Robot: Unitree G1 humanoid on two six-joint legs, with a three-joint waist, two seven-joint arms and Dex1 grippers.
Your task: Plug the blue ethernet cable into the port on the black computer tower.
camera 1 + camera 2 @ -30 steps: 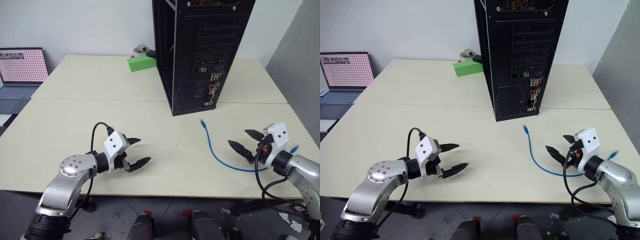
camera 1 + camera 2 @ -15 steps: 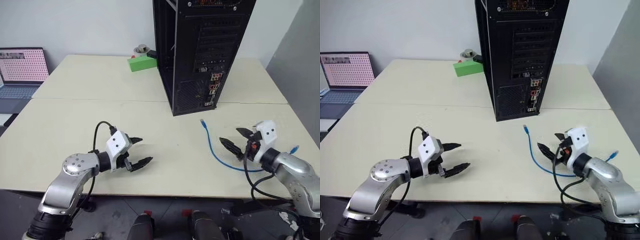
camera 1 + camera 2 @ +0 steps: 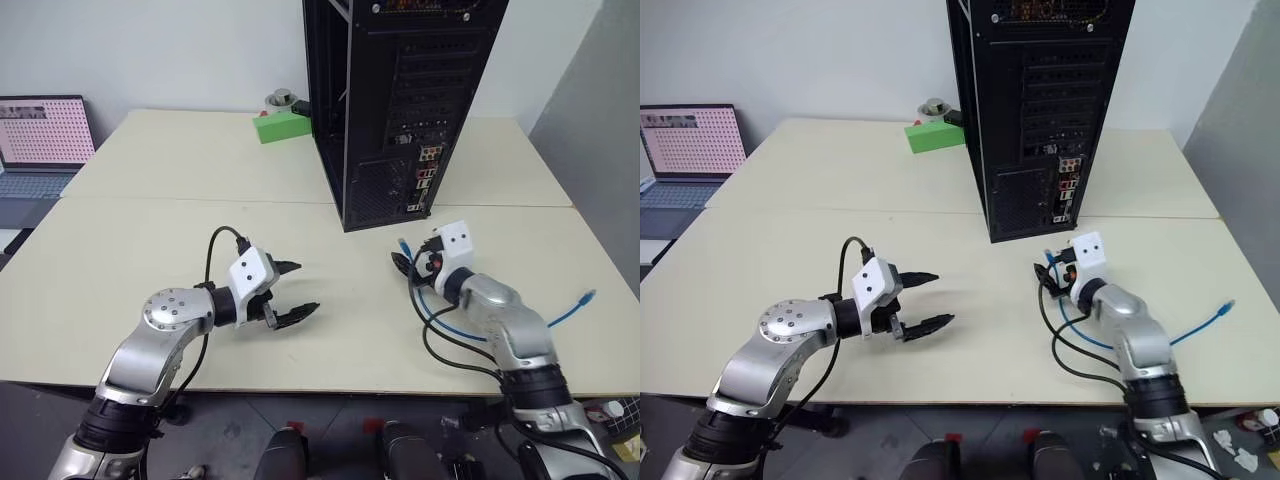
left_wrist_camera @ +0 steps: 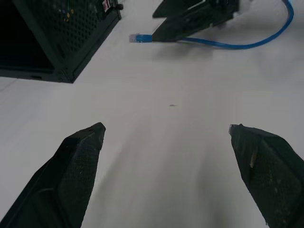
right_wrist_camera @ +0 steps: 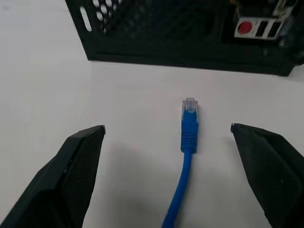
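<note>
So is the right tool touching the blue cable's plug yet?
Apart. The right wrist view shows the plug lying on the table between the open right tool fingers, bare table either side.

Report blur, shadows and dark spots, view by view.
Right wrist view: plug of the blue cable sharp, right gripper's fingers fairly sharp too. Left wrist view: tabletop soft, faint shadow under the cable. Head views: even light, soft shadows under the left gripper; the computer tower's open side is dark.

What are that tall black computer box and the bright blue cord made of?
The tall black computer tower looks like painted sheet metal: thin stamped slot covers and a punched mesh grille. The bright blue ethernet cable looks like flexible matte plastic sheathing, ending in a clear hard-plastic plug.
</note>
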